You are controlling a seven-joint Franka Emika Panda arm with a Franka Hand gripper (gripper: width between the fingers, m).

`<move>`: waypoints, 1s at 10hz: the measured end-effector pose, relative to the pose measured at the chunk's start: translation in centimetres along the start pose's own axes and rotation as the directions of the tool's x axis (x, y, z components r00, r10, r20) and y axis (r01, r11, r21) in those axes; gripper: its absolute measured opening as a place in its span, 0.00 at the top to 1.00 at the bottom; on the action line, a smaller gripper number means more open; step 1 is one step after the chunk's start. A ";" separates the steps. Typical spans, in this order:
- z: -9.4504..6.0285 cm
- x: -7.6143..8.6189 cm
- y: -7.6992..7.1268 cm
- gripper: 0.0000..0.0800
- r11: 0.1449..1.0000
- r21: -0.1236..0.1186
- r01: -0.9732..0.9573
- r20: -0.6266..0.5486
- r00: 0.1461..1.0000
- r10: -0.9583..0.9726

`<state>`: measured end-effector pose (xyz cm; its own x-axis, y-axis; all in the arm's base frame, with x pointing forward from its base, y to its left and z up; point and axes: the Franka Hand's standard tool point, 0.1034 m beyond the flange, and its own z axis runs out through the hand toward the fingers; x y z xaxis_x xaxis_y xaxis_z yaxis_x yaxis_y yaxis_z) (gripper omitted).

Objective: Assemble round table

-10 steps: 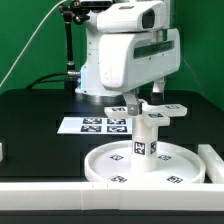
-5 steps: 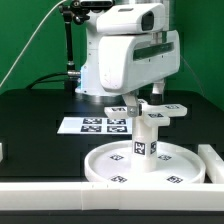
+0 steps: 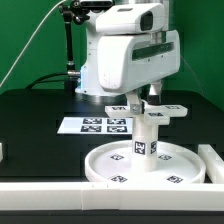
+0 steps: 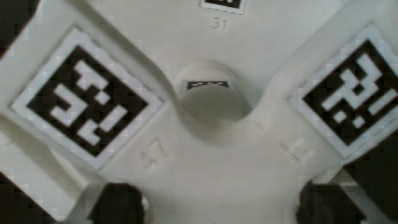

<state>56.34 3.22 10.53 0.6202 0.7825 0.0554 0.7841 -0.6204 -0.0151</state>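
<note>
The large rimmed round disc (image 3: 108,166) lies on the black table at the front. The short thick cylinder leg (image 3: 143,138) stands upright in its middle. The cross-shaped four-arm piece (image 3: 166,109) sits on top of the leg. My gripper (image 3: 133,104) is directly above, shut on the cross piece. In the wrist view the cross piece (image 4: 214,150) fills the frame, with two tagged arms spreading outward and the leg below showing between them. The cross piece's middle lies between my dark fingertips (image 4: 118,204), and my gripper (image 4: 222,205) is closed on it.
The marker board (image 3: 96,125) lies flat behind the disc, toward the exterior view's left. A long white straight-edged bar (image 3: 50,187) runs along the table's front, and another white piece (image 3: 212,160) stands at the exterior view's right.
</note>
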 end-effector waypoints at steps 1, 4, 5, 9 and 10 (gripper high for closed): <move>0.0 0.0 0.0 0.46 1.000 0.000 0.001 0.000 1.000 -0.001; 0.0 0.0 0.0 0.46 0.987 0.004 -0.162 -0.003 0.987 0.162; 0.0 -0.2 0.1 0.46 0.954 0.007 -0.301 -0.006 0.954 0.301; 0.0 -0.2 -0.1 0.46 0.681 0.036 -0.732 -0.076 0.677 0.732; 0.0 0.1 -0.2 0.46 0.613 0.044 -0.789 -0.083 0.608 0.789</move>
<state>56.27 3.41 10.52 0.9943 -0.0179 0.1046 -0.0078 -0.9953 -0.0965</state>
